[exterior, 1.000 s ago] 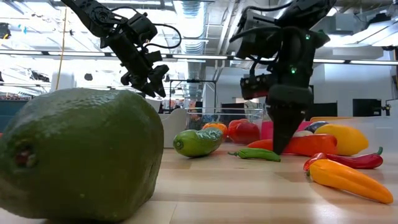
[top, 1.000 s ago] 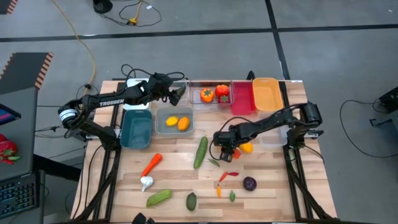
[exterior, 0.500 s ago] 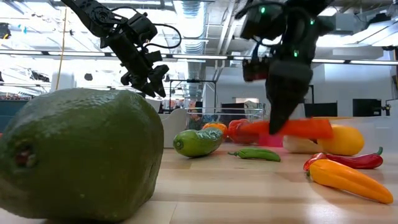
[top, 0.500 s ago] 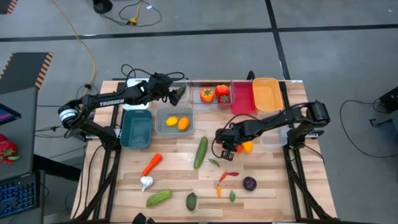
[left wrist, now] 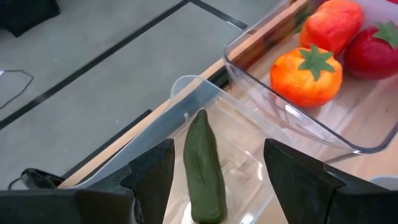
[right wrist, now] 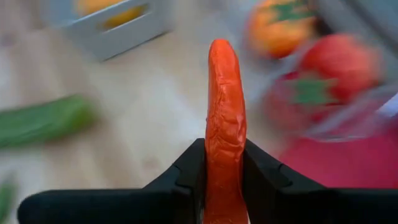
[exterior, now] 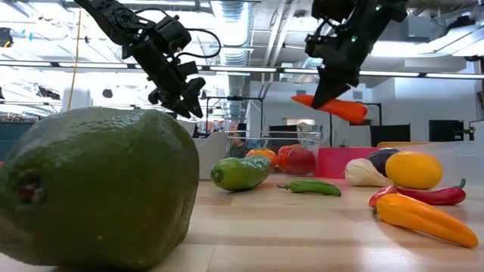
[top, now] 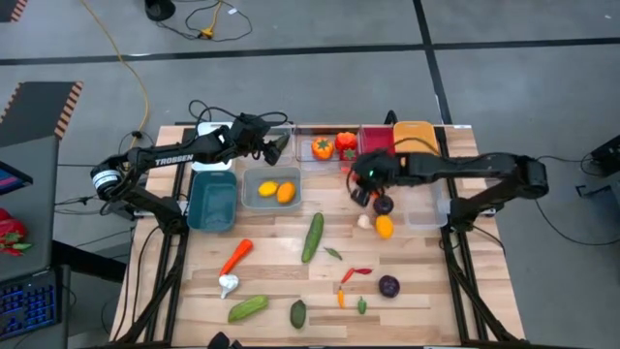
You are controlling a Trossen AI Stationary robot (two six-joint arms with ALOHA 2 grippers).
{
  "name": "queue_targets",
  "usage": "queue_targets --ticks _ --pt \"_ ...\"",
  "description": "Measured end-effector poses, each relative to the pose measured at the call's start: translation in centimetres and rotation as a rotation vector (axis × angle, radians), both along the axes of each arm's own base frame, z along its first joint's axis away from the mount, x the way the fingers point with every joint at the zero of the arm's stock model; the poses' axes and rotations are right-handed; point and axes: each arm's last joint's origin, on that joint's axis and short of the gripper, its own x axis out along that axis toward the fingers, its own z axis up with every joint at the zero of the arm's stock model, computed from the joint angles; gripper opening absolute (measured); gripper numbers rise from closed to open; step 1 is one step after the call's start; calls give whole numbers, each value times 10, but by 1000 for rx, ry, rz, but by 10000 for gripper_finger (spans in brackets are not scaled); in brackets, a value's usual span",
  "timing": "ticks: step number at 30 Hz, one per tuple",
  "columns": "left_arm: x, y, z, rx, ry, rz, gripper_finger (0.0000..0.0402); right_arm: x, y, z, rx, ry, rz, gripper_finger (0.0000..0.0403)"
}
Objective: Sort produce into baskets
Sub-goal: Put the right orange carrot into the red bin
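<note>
Lengthwise, carrot (right wrist: 225,112) points forward beyond right end effector (right wrist: 224,167).

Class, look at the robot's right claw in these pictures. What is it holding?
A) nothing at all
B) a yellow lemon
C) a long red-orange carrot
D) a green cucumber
C: the right claw is clamped on a long red-orange carrot, lifted clear above the table in the low view.

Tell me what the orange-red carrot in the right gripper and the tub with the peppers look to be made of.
Orange-red carrot, clamped in the right gripper: probably moulded plastic or rubber, with a wrinkled, slightly glossy skin and uniform colour. Tub with the peppers: clear hard plastic, see-through walls with bright glints along the rim.
</note>
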Motion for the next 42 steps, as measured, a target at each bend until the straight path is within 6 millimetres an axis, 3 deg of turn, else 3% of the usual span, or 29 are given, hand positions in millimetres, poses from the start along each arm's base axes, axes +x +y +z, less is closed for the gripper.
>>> queue_targets --ticks 9,17,23,29,35,42 --pt "5 -4 3 59 25 -79 236 -21 -58 -1 -34 24 -232 113" --pt "3 -20 24 148 -6 -156 236 -31 -92 -15 -13 73 -357 114" --pt "-5 -47 52 181 -87 -242 236 -33 -103 -25 28 96 -379 114" --pt "-22 -87 71 176 -86 -324 236 -34 -108 -28 67 85 -371 114" --pt "-37 -123 74 116 -55 -348 236 -36 -110 -27 70 84 -380 114" --pt "-42 -159 66 -28 -3 -495 236 -36 -110 -27 69 84 -381 130"
